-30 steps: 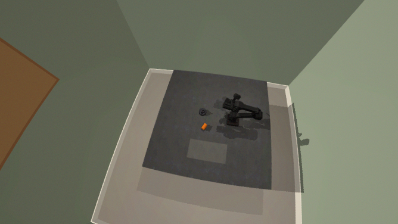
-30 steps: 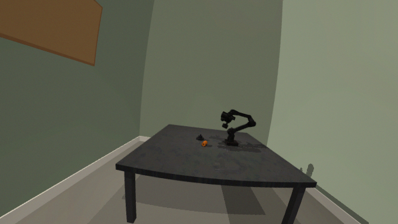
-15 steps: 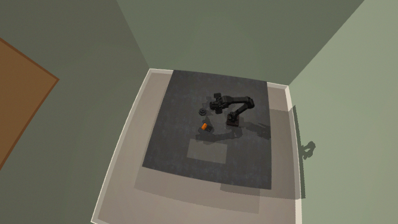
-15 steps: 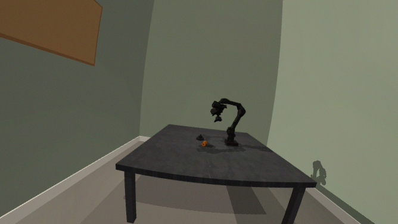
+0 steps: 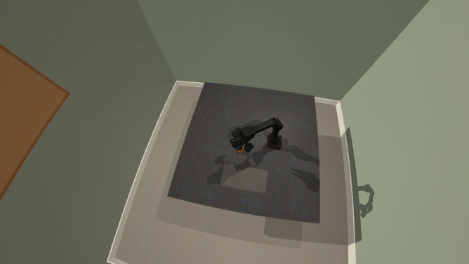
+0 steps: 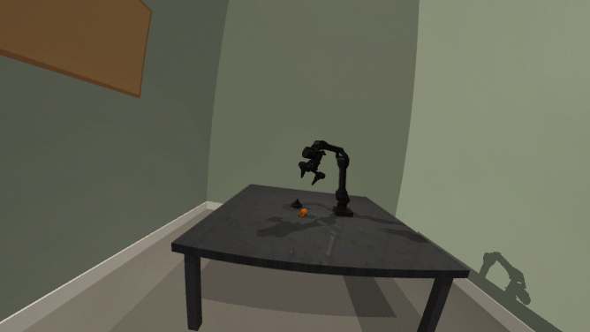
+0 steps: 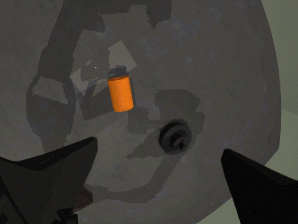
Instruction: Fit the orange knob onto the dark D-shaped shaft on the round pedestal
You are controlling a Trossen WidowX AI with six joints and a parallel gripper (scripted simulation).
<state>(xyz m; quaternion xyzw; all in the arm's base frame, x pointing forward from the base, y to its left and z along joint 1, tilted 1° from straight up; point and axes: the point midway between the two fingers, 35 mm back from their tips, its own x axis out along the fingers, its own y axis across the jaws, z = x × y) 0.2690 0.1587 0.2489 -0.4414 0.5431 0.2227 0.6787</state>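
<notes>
The orange knob (image 5: 240, 151) (image 6: 303, 213) (image 7: 121, 94) lies on its side on the dark table, partly hidden by the gripper in the top view. The round dark pedestal (image 6: 296, 206) (image 7: 165, 143) stands near it, farther back in the exterior view, with its shaft (image 7: 179, 144) pointing up; the arm hides it in the top view. The shaft's flat side cannot be made out. My gripper (image 6: 307, 181) (image 7: 162, 151) is wide open and empty, high above the table. In the wrist view the pedestal shows between the fingertips and the knob beyond them, toward the upper left.
The arm's base (image 5: 274, 142) (image 6: 343, 212) stands on the table (image 5: 295, 207) (image 6: 274, 252) to the right of the knob and pedestal. Shadows of the arm and a lighter patch lie across the table top. An orange-brown panel (image 5: 24, 116) (image 6: 75, 40) is on the left wall.
</notes>
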